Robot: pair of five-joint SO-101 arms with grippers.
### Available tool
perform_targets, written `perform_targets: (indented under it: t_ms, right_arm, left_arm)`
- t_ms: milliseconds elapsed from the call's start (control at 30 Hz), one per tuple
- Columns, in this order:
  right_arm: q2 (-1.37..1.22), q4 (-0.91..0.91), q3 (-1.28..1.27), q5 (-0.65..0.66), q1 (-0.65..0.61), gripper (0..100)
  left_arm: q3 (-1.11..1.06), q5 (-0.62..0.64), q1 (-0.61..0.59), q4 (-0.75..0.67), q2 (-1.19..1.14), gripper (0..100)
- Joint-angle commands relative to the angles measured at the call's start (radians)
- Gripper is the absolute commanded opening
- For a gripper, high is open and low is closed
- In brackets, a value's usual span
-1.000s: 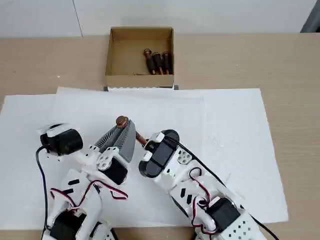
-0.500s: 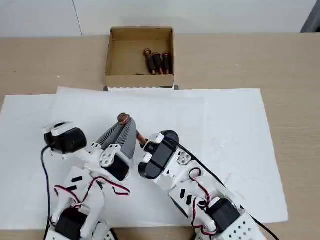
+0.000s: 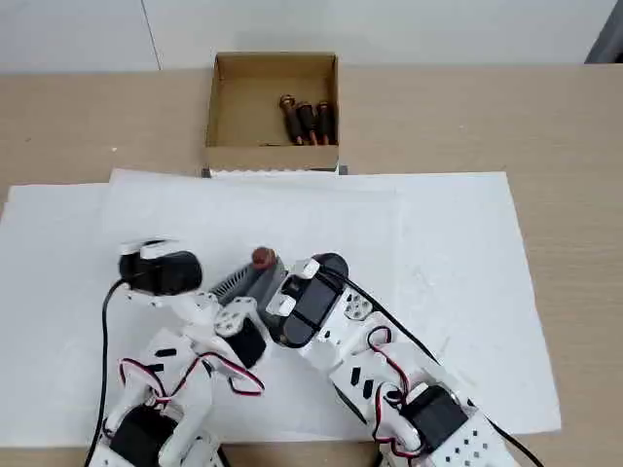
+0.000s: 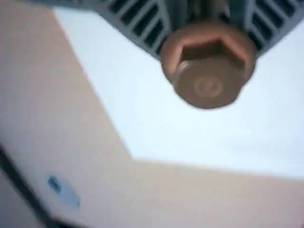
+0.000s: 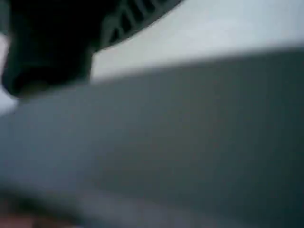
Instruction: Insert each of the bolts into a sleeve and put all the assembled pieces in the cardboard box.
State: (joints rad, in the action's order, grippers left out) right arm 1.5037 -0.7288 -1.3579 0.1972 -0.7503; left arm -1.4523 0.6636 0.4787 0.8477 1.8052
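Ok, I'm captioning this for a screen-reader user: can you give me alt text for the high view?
The left gripper holds a brown-headed bolt over white paper, with the right arm close beside it. Beyond them, a cardboard box holds three assembled pieces.

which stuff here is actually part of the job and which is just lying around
Part of the job: bolt, clamped in the left gripper; cardboard box; three assembled pieces lying inside it.
Just lying about: white paper sheet under the arms; wooden table.
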Motion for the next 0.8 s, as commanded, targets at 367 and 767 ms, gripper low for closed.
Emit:
perform_targets:
  t_ms: [367, 767]
  right_arm:
    - [0.012, 0.031, 0.072, 0.006, 0.002, 0.2]
    - [0.012, 0.027, 0.068, 0.008, 0.005, 0.2]
  left_arm:
    - [0.03, -0.169, 0.031, 0.143, 0.011, 13]
    - [0.114, -0.245, -0.043, 0.155, 0.011, 17]
